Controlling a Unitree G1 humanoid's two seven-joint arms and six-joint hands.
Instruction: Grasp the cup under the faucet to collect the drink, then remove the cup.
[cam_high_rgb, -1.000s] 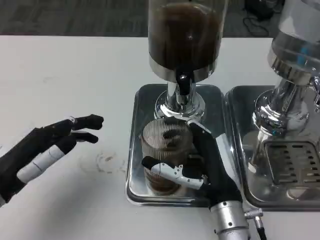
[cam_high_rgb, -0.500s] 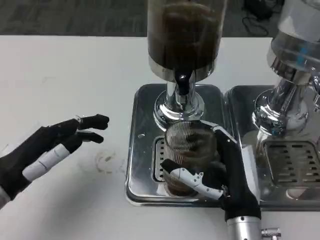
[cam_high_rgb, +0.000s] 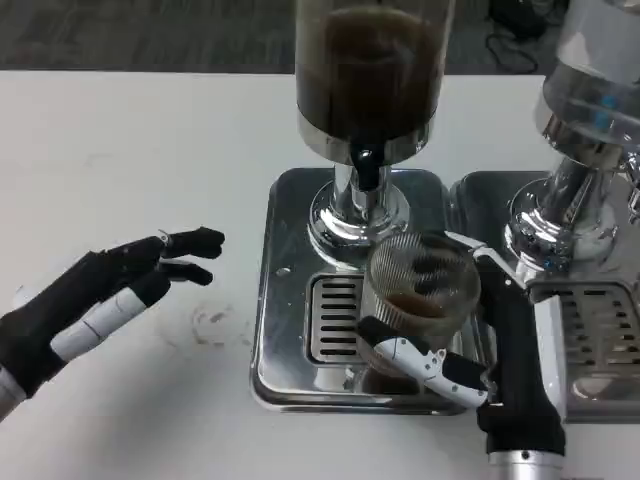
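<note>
White table (cam_high_rgb: 150, 130): right robot hand (cam_high_rgb: 480, 350) grips ribbed cup (cam_high_rgb: 420, 290), seemingly part-filled with brown drink; left robot hand (cam_high_rgb: 90, 305) spread.

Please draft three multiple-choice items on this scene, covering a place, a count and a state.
1. Where is the ribbed cup?
A. on the white table
B. over the right part of the near drip tray
C. under the far-right dispenser

2. How many drink dispensers stand on trays?
A. one
B. two
C. three

3. What is the left hand doing?
A. holding the cup
B. pressing the faucet
C. open above the table

Answers: 1 B, the right hand holds it there. 2 B, the dark-drink dispenser and a clear dispenser. 3 C, fingers spread, holding nothing.
</note>
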